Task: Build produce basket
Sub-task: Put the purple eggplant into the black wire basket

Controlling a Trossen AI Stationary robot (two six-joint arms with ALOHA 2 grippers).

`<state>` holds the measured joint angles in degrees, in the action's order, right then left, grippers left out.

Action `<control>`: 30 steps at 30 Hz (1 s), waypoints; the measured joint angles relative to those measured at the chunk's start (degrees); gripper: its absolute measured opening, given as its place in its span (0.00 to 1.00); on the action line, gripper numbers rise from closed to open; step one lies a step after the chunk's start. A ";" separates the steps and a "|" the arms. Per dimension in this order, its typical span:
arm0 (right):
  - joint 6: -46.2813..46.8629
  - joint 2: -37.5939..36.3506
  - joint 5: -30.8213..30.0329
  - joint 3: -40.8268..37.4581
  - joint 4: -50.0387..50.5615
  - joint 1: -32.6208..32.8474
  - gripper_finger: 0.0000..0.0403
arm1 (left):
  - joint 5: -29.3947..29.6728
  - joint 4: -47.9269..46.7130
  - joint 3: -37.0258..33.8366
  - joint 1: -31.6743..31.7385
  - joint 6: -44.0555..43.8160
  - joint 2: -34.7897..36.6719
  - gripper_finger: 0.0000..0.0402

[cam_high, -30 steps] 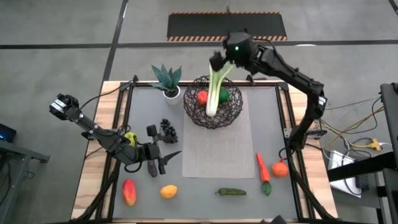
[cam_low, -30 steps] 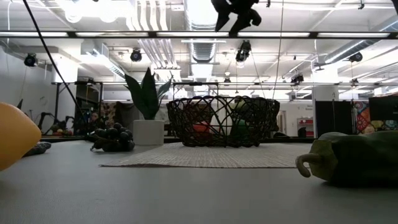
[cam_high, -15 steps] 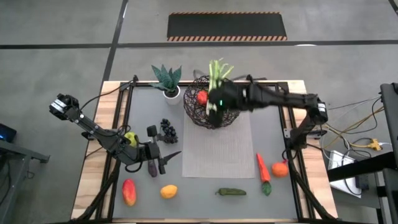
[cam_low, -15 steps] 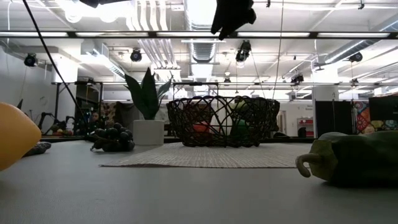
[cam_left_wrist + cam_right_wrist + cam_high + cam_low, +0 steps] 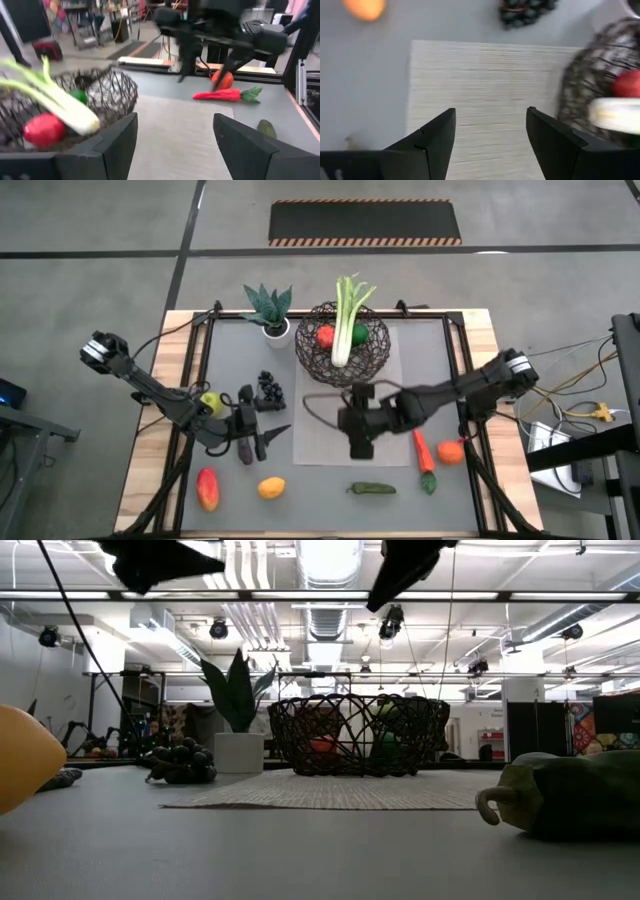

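Both jaws apart, empty | we see right gripper (image 5: 357, 430) over mat (image 5: 325, 430), leek (image 5: 345, 320) in basket (image 5: 372, 355) | next: carrot (image 5: 423, 450)

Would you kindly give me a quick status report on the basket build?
Right tool open, empty, above mat. Left tool open, empty, hovering near grapes. Basket holds leek, red fruit, green fruit. Nothing blocking.
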<state>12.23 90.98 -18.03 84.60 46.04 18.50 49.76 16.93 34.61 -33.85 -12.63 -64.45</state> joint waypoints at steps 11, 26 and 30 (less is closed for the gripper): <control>-8.40 -0.42 0.03 -12.75 -16.51 6.69 0.56 | -13.61 -7.09 -0.90 -0.09 -40.69 -4.07 0.60; -14.42 -1.46 -0.01 -17.93 -25.85 6.75 0.56 | -32.80 -74.94 17.78 0.39 -91.45 -19.51 0.60; -14.43 -1.73 -0.01 -18.64 -25.94 6.73 0.56 | -34.77 -75.43 17.55 0.56 -93.02 -21.71 0.60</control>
<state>-2.20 89.25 -18.04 65.96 20.11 25.23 14.99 -58.50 52.16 -33.29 -105.65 -86.16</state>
